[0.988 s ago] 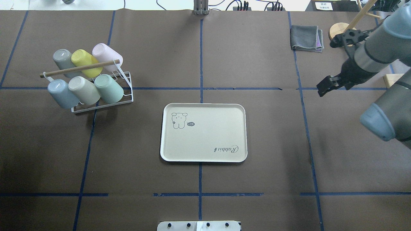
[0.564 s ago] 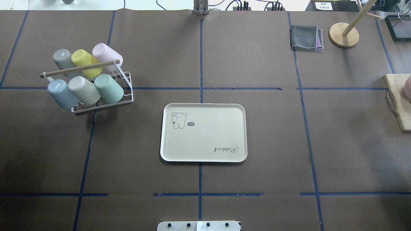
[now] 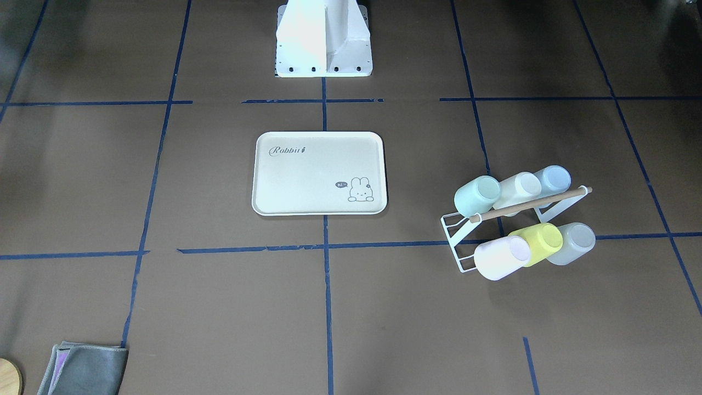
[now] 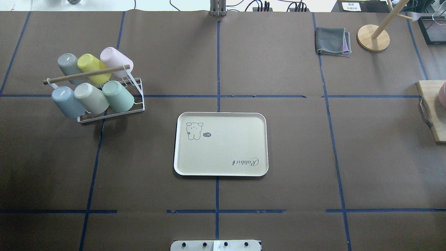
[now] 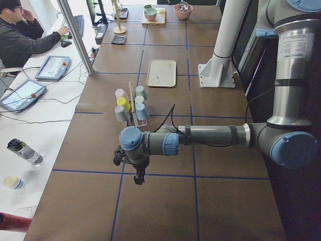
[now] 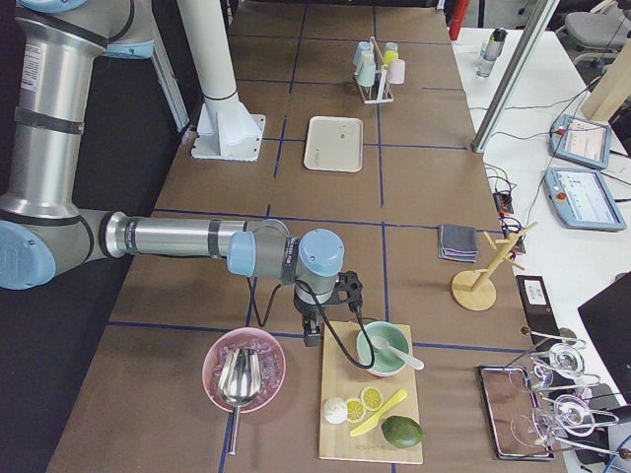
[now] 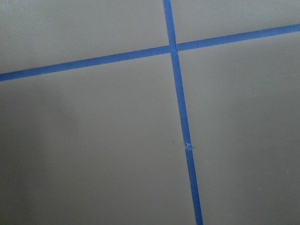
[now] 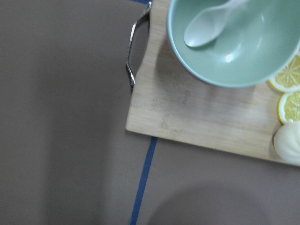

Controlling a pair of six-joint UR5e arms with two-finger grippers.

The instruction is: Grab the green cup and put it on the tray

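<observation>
The green cup [image 4: 118, 96] lies tilted at the right end of the near row of a white wire rack [image 4: 136, 106] at the table's left; it also shows in the front-facing view [image 3: 476, 197]. The cream tray [image 4: 226, 150] sits empty at the table's middle [image 3: 307, 175]. My left gripper [image 5: 139, 176] shows only in the exterior left view, hanging over bare table far from the rack; I cannot tell if it is open. My right gripper [image 6: 313, 333] shows only in the exterior right view, beside a wooden board; I cannot tell its state.
The rack holds several other cups: yellow [image 4: 91, 66], pink [image 4: 115, 60], grey, whitish-green [image 4: 90, 97], blue. A folded grey cloth [image 4: 332, 41] and wooden stand [image 4: 373, 33] are far right. The wooden board [image 8: 197, 112] carries a green bowl [image 8: 234, 42] with a spoon and lemon slices.
One second ago my right arm and gripper stood at the overhead view's right edge; they have since withdrawn out of that view. The cups and tray have not moved.
</observation>
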